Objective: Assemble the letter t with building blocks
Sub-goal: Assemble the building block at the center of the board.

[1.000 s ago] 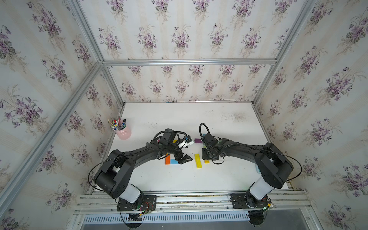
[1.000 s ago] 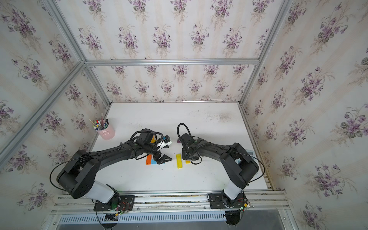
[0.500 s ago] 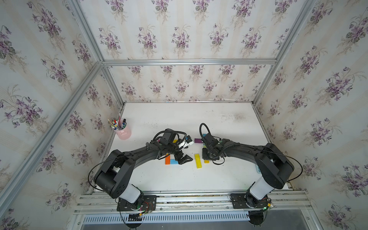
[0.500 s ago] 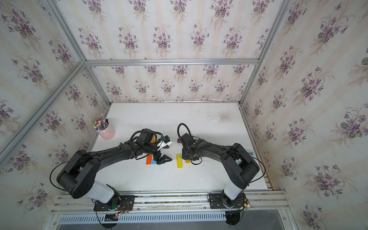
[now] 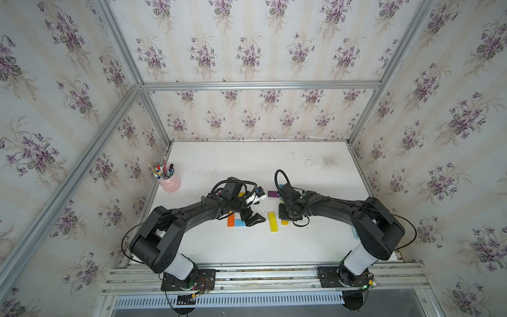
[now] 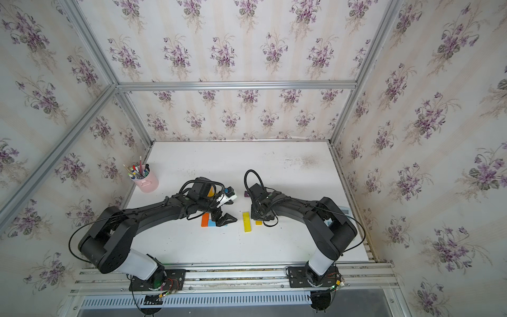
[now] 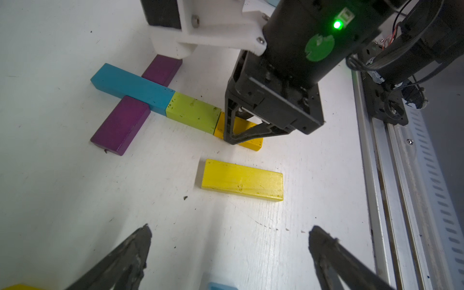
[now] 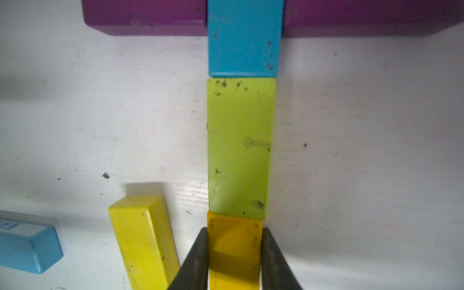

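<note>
The right fingers (image 8: pixel 198 251) pinch the orange block (image 8: pixel 234 241) at the stem end of the letter t (image 7: pixel 140 90), butted against the lime block (image 8: pixel 239 148). The purple crossbar (image 8: pixel 150 17) is cut off at the frame edge. In both top views the right arm hides most of the letter. The left fingers (image 7: pixel 125 256) stand wide apart above the desk (image 7: pixel 75 200), near a loose yellow block (image 7: pixel 242 179).

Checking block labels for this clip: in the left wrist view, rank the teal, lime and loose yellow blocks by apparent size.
Largest: loose yellow block and teal block look alike; the yellow lies nearer the camera, so no ranking.
Smallest: lime block.
</note>
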`<state>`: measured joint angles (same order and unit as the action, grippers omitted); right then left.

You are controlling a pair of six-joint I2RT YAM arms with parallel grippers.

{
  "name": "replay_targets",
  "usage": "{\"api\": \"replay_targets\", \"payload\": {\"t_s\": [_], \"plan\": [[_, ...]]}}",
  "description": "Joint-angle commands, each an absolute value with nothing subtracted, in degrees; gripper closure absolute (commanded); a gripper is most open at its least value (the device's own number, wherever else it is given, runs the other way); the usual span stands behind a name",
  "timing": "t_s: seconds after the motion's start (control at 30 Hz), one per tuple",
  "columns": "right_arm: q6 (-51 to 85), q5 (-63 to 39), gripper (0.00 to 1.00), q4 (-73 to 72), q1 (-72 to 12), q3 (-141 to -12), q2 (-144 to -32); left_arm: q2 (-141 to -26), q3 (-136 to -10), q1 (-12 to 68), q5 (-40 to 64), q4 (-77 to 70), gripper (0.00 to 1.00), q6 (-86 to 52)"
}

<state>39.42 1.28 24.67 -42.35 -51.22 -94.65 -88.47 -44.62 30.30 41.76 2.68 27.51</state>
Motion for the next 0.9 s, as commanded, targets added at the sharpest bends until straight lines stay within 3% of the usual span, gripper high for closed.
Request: {"api": "replay_targets", "payload": {"t_s": [0.0,0.43,0.87], "plan": [[39.8,2.5,0.7,26.0,-42.3,-51.4,-95.0,-88.8,-45.3,30.3,42.8,2.6,0.0,28.0],[39.6,2.8,0.64,26.1,-42.3,-52.1,-95.4,-89.2,-45.6,30.3,43.2,3.1,0.0,28.2],[39.6,2.5,0.66,25.8,-42.3,-51.9,-95.2,-89.2,-45.9,30.3,43.4,3.4,0.0,28.3]]}}
